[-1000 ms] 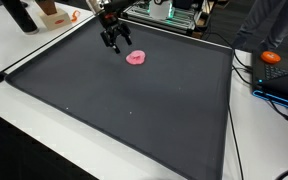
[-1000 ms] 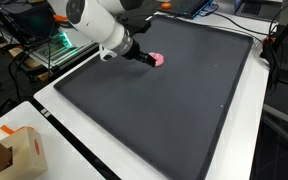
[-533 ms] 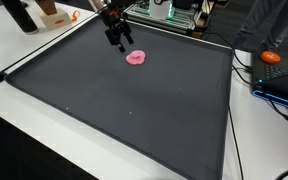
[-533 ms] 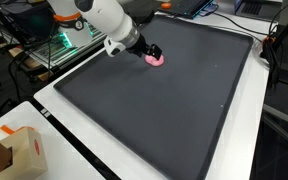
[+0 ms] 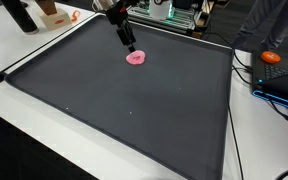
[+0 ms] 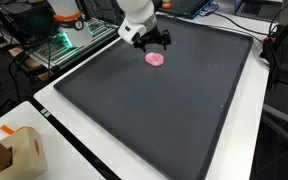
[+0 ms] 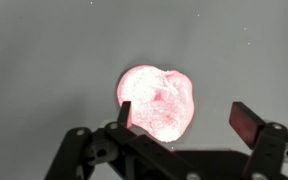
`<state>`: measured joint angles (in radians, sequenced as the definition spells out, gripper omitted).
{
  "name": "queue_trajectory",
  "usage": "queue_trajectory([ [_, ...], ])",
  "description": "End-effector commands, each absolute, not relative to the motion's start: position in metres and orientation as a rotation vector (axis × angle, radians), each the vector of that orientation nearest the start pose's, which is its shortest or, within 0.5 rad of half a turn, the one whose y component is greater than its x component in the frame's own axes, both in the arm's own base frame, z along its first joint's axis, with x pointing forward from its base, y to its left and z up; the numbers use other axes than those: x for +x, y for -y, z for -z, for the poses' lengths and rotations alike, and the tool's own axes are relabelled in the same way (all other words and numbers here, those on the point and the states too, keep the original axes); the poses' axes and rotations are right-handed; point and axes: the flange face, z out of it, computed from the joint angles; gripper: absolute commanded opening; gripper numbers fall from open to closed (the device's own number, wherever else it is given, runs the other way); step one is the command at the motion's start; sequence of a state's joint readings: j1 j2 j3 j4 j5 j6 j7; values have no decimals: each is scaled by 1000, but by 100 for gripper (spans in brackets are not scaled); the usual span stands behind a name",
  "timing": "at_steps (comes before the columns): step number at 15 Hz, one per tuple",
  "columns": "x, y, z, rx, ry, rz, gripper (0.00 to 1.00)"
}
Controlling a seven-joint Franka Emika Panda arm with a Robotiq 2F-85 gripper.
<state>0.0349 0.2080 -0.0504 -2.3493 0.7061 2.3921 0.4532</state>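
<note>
A small pink, lumpy object (image 5: pixel 136 58) lies flat on the dark mat (image 5: pixel 124 110) near its far edge, and shows in the exterior view from the opposite side too (image 6: pixel 156 59). My gripper (image 5: pixel 130 46) hangs just above it, also seen in an exterior view (image 6: pixel 156 40), with its jaws spread wide. In the wrist view the pink object (image 7: pixel 157 100) fills the middle, bright and washed out. The gripper (image 7: pixel 187 118) is open; its left fingertip overlaps the object's left edge and the right finger (image 7: pixel 248 122) stands well clear. Nothing is held.
The mat is bordered by a white table (image 5: pixel 24 50). An orange-and-white object (image 5: pixel 56 16) and dark items sit at one corner. Electronics and cables (image 5: pixel 274 70) lie beside another edge. A cardboard box (image 6: pixel 9 152) stands near the table's front corner.
The arm has shifted a little sideways near the mat's far edge and the gripper has turned and risen over the pink object. The jaws stayed open and the object has not moved.
</note>
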Motion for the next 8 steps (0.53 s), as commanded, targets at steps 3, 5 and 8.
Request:
queue_trajectory([
  [3, 513, -23, -257, -2628, -1261, -288, 100],
  [5, 518, -30, -264, -2708, -1223, -263, 100],
  [8, 520, -43, -275, -2788, -1165, -250, 100],
])
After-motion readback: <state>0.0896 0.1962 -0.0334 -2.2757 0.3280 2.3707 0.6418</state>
